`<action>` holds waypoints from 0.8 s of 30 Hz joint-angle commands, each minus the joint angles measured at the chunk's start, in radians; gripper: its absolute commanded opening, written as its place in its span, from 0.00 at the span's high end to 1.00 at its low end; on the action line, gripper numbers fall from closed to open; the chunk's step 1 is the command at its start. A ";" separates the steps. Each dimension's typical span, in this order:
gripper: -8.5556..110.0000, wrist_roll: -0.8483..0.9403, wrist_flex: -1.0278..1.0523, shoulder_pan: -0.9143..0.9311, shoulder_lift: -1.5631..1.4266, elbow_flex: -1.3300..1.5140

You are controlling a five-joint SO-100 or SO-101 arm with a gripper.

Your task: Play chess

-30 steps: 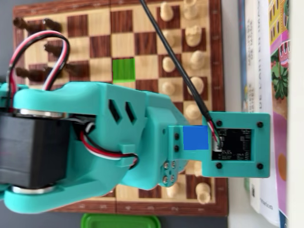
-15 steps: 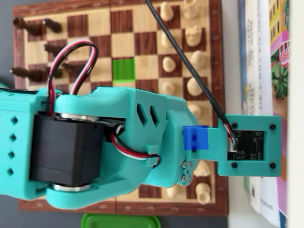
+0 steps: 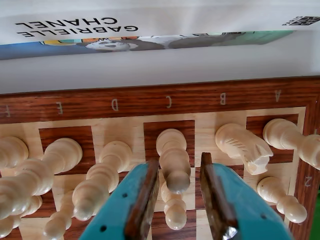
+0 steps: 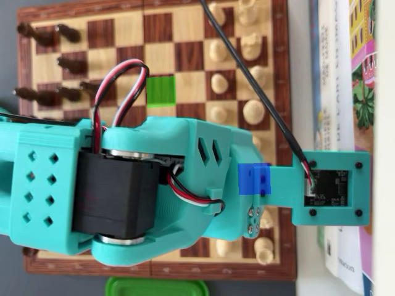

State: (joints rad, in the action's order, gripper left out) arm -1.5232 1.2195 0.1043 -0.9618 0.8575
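Target piece: a white bishop (image 3: 172,152) on the dark C square of the back rank, seen in the wrist view, with a white pawn (image 3: 174,210) just in front of it on the same file.
Gripper: my gripper (image 3: 182,220) hangs over that file, teal jaws parted to a middling gap, one either side of the two pieces, holding nothing and touching neither as far as I can tell.
Neighbours: a white knight (image 3: 245,146) on the B square, a rook (image 3: 290,137) on A, and a tall piece (image 3: 107,170) on D, all close to my jaws.
Board: the chessboard (image 4: 185,18), wooden frame lettered along the near edge, lies under my arm (image 4: 154,185) in the overhead view; dark pieces (image 4: 46,95) line the left side, and a green marker (image 4: 162,90) covers one mid-board square.
Surroundings: a book (image 3: 75,27) titled Gabrielle Chanel lies beside the board's edge.
Step in hand: I judge this to be lining up for a pick on the C file; whether pawn or bishop, I cannot say.
Next move: descend straight, close on one piece only, and keep clear of the knight.
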 commanded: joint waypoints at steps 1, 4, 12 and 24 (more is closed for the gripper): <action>0.81 0.005 0.000 0.014 -0.003 -0.052; 0.81 0.005 -0.002 0.014 0.009 -0.052; 0.81 0.005 0.000 0.014 0.031 -0.069; 0.82 0.005 0.000 0.015 0.048 -0.095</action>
State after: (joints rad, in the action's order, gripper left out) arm -1.5232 1.2195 0.1074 -0.9020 0.8207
